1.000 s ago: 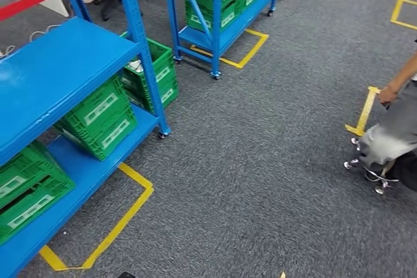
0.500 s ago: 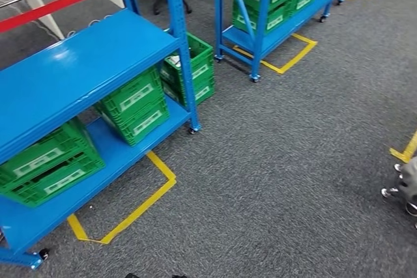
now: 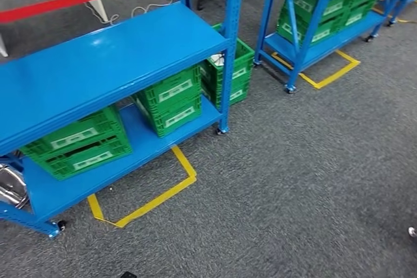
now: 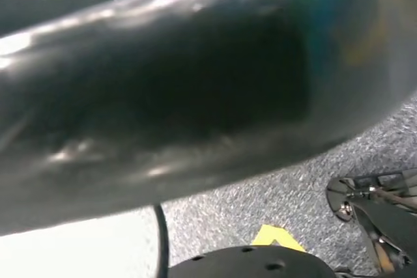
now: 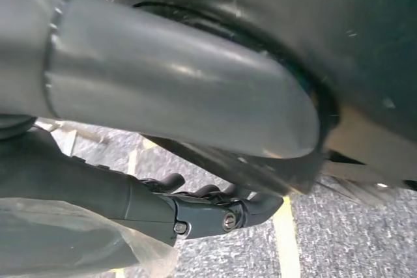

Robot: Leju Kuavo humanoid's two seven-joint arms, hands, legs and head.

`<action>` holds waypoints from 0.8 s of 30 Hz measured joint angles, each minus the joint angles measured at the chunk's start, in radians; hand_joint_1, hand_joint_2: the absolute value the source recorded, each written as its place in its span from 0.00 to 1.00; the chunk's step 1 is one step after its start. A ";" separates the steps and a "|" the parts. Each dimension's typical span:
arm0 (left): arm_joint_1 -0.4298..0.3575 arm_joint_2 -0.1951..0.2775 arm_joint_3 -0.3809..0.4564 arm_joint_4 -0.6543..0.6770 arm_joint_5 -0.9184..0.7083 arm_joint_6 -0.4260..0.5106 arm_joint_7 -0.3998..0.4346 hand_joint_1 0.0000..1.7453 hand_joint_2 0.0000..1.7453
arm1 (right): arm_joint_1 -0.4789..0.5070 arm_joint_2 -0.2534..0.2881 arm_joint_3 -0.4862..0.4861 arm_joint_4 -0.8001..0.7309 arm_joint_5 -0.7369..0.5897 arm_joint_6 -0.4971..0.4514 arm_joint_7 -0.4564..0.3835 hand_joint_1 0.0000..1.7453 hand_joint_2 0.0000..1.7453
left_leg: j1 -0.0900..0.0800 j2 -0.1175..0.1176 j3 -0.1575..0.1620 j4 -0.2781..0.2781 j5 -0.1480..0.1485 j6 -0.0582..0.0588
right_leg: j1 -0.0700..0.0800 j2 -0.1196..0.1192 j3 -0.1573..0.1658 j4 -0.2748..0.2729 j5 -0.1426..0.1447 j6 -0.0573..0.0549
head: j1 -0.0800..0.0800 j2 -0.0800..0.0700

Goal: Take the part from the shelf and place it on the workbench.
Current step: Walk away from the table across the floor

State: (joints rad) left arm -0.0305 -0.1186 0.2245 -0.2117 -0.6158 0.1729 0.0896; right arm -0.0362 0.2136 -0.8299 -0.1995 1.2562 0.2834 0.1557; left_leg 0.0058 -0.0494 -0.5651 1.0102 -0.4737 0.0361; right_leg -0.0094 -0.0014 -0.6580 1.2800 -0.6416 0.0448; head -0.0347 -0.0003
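— What stands nearest on the left?
— A shelf unit (image 3: 98, 63) on the carpet floor (image 3: 295, 180). On its lower board sit two stacks of crates: one (image 3: 76, 142) toward the left end, another (image 3: 171, 99) toward the right end.
— And past its right corner post?
— A third stack (image 3: 236, 69) sits on the floor just behind that post.
— Anything marked on the floor?
— A taped outline (image 3: 147, 200) lies in front of the shelf unit, running under its front edge.
— Farther back?
— A second shelf unit (image 3: 324, 11) stands to the right and behind, with crates (image 3: 319, 11) stacked on its lower board and its own taped outline (image 3: 334, 73) in front.
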 joint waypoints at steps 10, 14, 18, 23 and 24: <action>0.004 0.002 0.007 0.000 -0.005 0.000 0.000 0.00 0.00 | 0.002 0.000 -0.002 0.001 0.003 0.003 0.002 0.00 0.00 | 0.004 -0.041 -0.045 0.074 -0.036 -0.046 | -0.016 0.034 0.119 -0.266 0.121 -0.039 | -0.007 0.000; -0.001 0.000 0.009 0.000 -0.006 0.006 -0.004 0.00 0.00 | 0.007 -0.001 -0.002 0.001 0.004 -0.016 -0.010 0.00 0.00 | 0.007 0.038 -0.143 0.291 -0.130 -0.059 | -0.008 -0.024 0.122 -0.266 0.114 -0.050 | -0.013 0.000; 0.008 0.001 0.017 0.000 -0.009 0.046 -0.029 0.00 0.00 | 0.003 -0.001 -0.002 0.001 0.015 -0.089 -0.052 0.00 0.00 | 0.001 0.049 -0.044 0.108 -0.027 -0.042 | -0.003 -0.045 0.132 -0.266 0.106 -0.045 | -0.013 0.000; 0.009 0.000 0.029 0.000 -0.011 0.062 -0.035 0.00 0.00 | 0.001 -0.001 -0.002 0.001 0.022 -0.110 -0.065 0.00 0.00 | -0.006 0.056 0.010 0.003 -0.018 -0.022 | -0.002 -0.053 0.140 -0.273 0.100 -0.018 | -0.012 0.000; 0.011 -0.001 0.031 0.000 -0.012 0.063 -0.036 0.00 0.00 | 0.001 -0.001 -0.002 0.001 0.023 -0.111 -0.066 0.00 0.00 | -0.003 0.053 0.019 -0.008 -0.016 -0.019 | -0.002 -0.046 0.140 -0.268 0.094 -0.012 | -0.010 0.000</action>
State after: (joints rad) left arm -0.0194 -0.1200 0.2553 -0.2117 -0.6279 0.2359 0.0541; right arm -0.0351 0.2131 -0.8316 -0.1984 1.2792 0.1727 0.0901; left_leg 0.0028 0.0037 -0.5458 1.0027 -0.4892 0.0173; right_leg -0.0118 -0.0478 -0.5182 1.0119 -0.5475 0.0324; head -0.0451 -0.0002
